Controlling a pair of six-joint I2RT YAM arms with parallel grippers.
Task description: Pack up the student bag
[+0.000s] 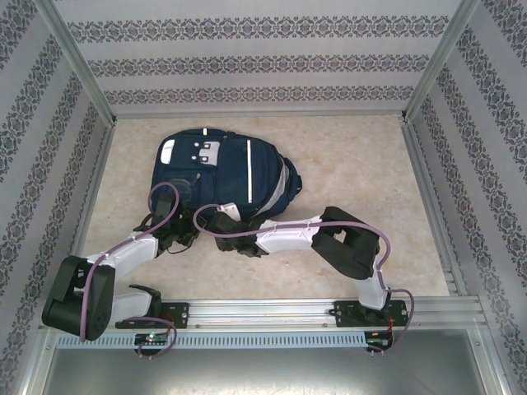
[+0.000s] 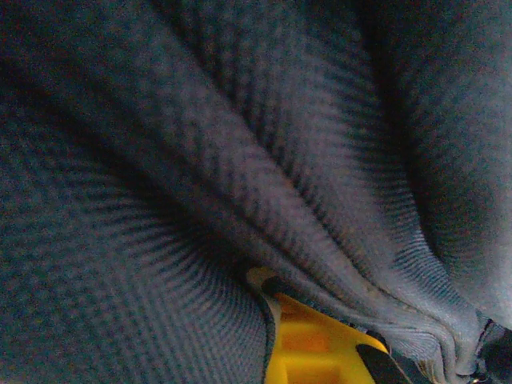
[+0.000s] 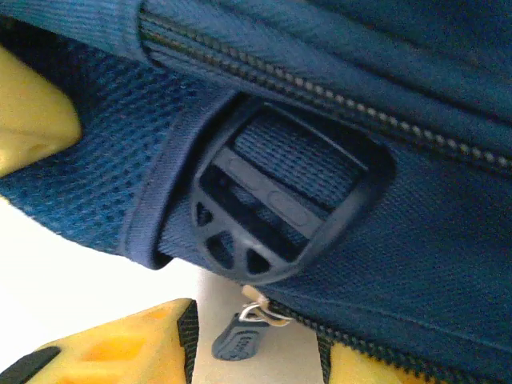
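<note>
Top external view: a beige marbled counter [image 1: 354, 181], walled by patterned panels [image 1: 247, 62], carries the student bag [image 1: 247, 177], which lies flat left of centre, navy with a white stripe. Both arms reach its near edge. The left claw [image 1: 173, 233] is closed, pinching a fold of the bag's dark fabric beside a yellow finger [image 2: 312, 352]. The right claw [image 1: 224, 218] stands open, its yellow fingers [image 3: 32, 112] apart, facing a black strap buckle [image 3: 288, 192]. A zip pull [image 3: 240, 340] hangs just below the buckle.

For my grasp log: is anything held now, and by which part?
The left gripper is shut on a fold of the large navy blue fabric backpack, at its near left edge. The right gripper, jaws apart, holds nothing.
</note>
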